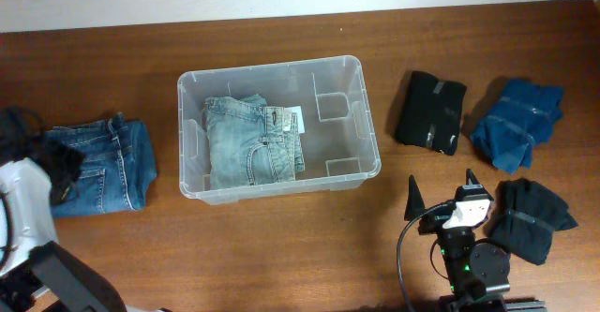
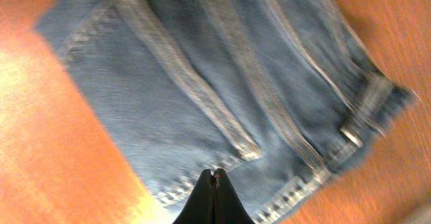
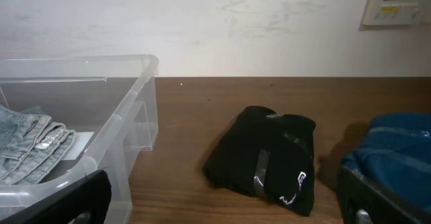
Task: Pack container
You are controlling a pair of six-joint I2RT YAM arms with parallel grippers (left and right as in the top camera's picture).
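Observation:
The clear plastic container (image 1: 277, 129) stands mid-table with folded light-blue jeans (image 1: 248, 141) in its left half; it also shows in the right wrist view (image 3: 128, 109). Folded mid-blue jeans (image 1: 103, 165) lie on the table at the left and fill the left wrist view (image 2: 222, 83). My left gripper (image 2: 215, 177) is shut and empty, just above those jeans' edge. My right gripper (image 1: 441, 192) is open and empty near the front right, facing a folded black garment (image 3: 269, 157).
A black folded garment (image 1: 430, 111) lies right of the container. A dark-blue folded garment (image 1: 517, 122) lies further right. Another black folded garment (image 1: 532, 218) lies by the right arm. A wall runs behind the table.

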